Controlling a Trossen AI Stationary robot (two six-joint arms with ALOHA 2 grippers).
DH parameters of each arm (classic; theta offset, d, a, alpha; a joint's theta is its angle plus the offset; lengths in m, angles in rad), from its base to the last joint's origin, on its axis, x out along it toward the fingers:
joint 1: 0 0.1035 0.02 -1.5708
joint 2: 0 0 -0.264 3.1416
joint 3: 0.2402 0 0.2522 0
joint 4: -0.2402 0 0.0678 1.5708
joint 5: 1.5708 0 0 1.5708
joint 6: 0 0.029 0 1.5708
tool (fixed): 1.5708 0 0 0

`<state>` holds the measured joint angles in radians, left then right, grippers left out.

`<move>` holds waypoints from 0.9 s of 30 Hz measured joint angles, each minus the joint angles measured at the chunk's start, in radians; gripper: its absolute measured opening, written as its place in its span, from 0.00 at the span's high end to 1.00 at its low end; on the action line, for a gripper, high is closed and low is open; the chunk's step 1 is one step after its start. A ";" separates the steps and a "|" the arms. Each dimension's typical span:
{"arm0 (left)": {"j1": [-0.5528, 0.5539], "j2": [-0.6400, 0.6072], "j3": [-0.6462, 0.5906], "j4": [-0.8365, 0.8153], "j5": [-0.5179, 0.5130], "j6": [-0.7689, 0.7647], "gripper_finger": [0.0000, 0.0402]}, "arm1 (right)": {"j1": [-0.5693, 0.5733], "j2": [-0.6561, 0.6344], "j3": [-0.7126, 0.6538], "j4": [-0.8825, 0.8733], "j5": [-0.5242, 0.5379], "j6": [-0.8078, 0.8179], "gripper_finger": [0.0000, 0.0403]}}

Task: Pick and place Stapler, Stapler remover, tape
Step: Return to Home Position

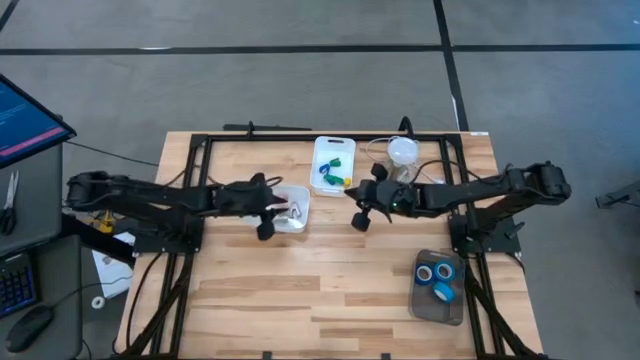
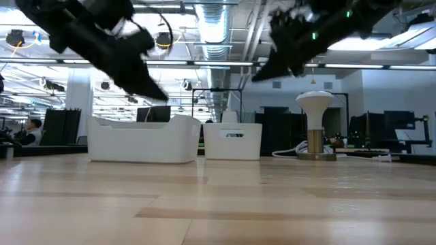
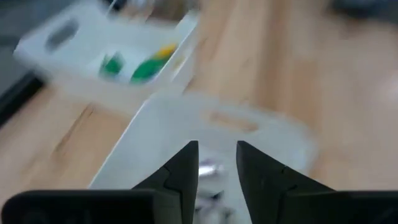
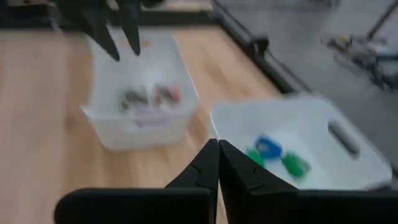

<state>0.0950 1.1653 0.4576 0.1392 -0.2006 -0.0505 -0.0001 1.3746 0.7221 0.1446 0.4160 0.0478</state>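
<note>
The left gripper (image 3: pixel 216 146) is hanging in the air above the near white bin (image 4: pixel 143 130). Its 2 fingers (image 3: pixel 186 171) are standing slightly parted, with nothing between them. The right gripper (image 4: pixel 218 144) is hovering above the wooden table (image 1: pixel 300 300), just beside both white bins. Its fingers are pressed together at the tips and are carrying nothing. In the low view both arms are showing high above the tabletop.

The pink staple remover (image 4: pixel 166 94) is lying inside the near white bin, next to a greyish item (image 4: pixel 132 97) that is too blurred to name. The far white bin (image 1: pixel 330 147) is sitting close behind the near one, toward the table's back edge. It is holding a blue stapler (image 4: pixel 267 147), a green stapler (image 4: pixel 291 164) and a small yellow piece (image 3: pixel 165 51) that I cannot identify.

The 3 blue tape rolls (image 1: pixel 442 292) are lying flat in the black transparent bin (image 1: pixel 440 312). That bin is sitting near the table's front right corner, well apart from the white bins and from both grippers.

A white-domed lamp (image 1: pixel 402 151) is standing at the back of the table, beside the far white bin. A monitor (image 1: pixel 25 120) is showing off the table's left side. In the low view a person (image 2: pixel 27 129) is sitting far off in the room behind.
</note>
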 joint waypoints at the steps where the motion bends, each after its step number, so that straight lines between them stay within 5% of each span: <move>1: -0.010 -0.038 0.000 -0.001 0.022 0.015 0.75 | 0.012 -0.012 0.010 0.004 0.000 -0.015 1.00; 14: -0.050 -0.545 0.001 -0.001 0.050 0.101 0.75 | 0.105 -0.249 0.047 -0.001 0.003 -0.171 1.00; 27: -0.050 -0.662 0.001 -0.003 0.049 0.138 0.75 | 0.163 -0.404 0.047 -0.002 0.004 -0.171 1.00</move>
<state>0.0452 0.5037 0.4583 0.1364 -0.1520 0.0874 0.1626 0.9703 0.7689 0.1426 0.4195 -0.1230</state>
